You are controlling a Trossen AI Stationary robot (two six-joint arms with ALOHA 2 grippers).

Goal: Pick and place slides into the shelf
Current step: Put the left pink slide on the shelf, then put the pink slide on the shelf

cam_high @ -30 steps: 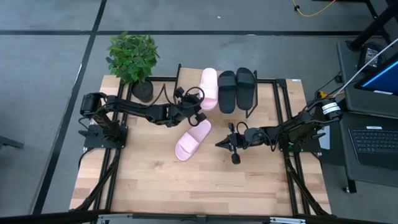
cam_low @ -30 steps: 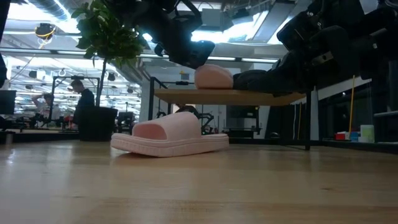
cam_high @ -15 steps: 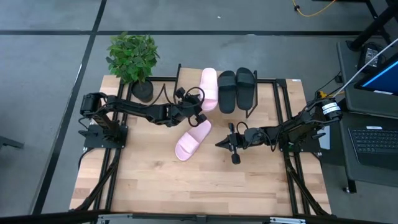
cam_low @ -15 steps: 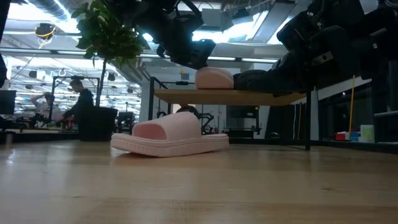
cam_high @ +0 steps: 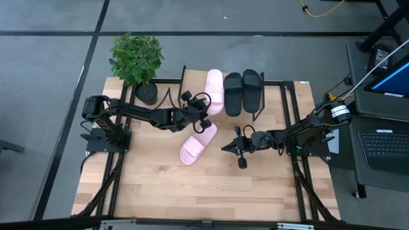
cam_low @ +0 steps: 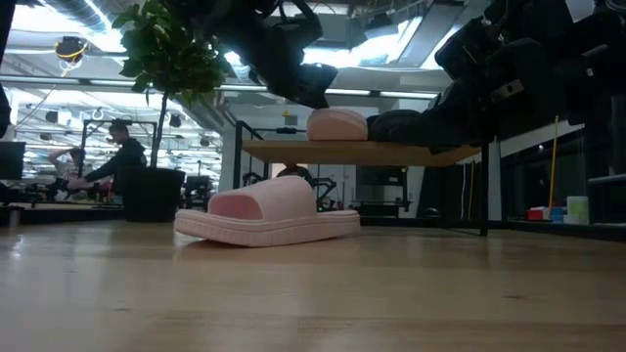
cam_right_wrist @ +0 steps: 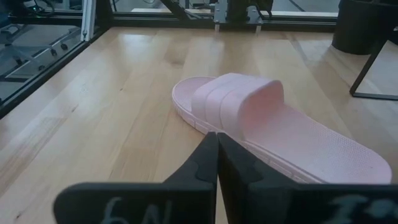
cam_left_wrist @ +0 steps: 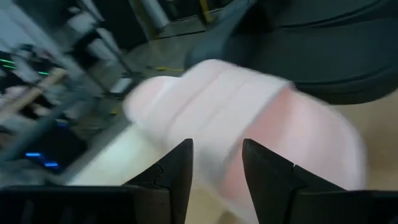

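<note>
The shelf [cam_high: 281, 89] stands at the table's far edge, its wood top [cam_low: 362, 152] raised on black legs. One pink slide [cam_high: 214, 91] and two black slides [cam_high: 233, 94] [cam_high: 252, 88] lie side by side on it, soles down. The second pink slide [cam_high: 198, 142] lies flat on the table, and it also shows in the low view [cam_low: 269, 210] and the right wrist view [cam_right_wrist: 273, 124]. My left gripper [cam_high: 203, 116] [cam_left_wrist: 217, 168] is open at the near end of the shelf's pink slide [cam_left_wrist: 236, 118]. My right gripper [cam_high: 238, 148] [cam_right_wrist: 216, 155] is shut, low over the table to the right of the table's pink slide.
A potted plant [cam_high: 136, 61] stands at the table's far left corner, beside the shelf. A laptop [cam_high: 386, 137] sits on a stand to the right of the table. The near half of the tabletop [cam_high: 204, 191] is bare wood. People show in the room behind, in the low view.
My left arm's wrist has shifted slightly at the shelf's near edge. The shelf's pink slide has settled slightly; no other slide has moved.
</note>
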